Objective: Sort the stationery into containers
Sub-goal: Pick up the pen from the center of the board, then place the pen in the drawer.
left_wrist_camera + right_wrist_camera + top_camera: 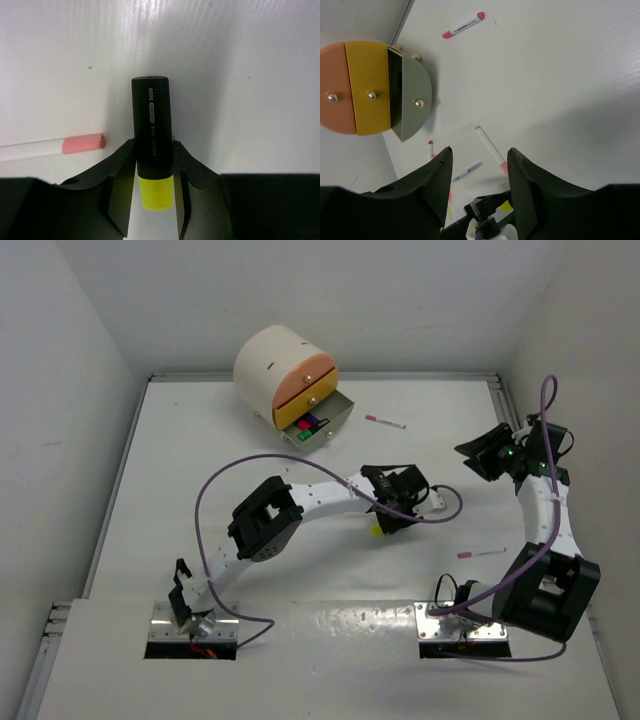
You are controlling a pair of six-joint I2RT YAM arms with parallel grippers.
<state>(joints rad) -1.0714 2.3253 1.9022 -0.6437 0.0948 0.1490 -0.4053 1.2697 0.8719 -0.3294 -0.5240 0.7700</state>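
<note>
**Top external first: some pieces filed, one highlighter in my grip, pens left to go**

Top external view: the cabinet (270, 365) stands against the back wall. Its grey drawer (342, 412) is swung open with several coloured pieces inside, while the peach drawer (305, 378) and yellow drawer (312, 400) are closed. My left gripper (380, 525) is down at the table, well in front of the cabinet. A pen by the drawer (385, 421) lies just right of the cabinet, and a far pen (482, 554) lies well to its front right. I judge the sort partly done. From my left gripper back to the drawer mouth I see bare table, and the side walls stand well off that line.

Left wrist view: my fingers (117, 165) are clamped on both sides of the black highlighter (151, 115), with its yellow cap toward my palm. A pink-capped pen (82, 143) lies close beside the highlighter, so sweeping sideways could knock it.

Right wrist view: my right gripper (480, 152) hangs high with its jaws apart and empty, facing the cabinet front. A bluish pen (467, 171) waits on the table in front of the cabinet.
</note>
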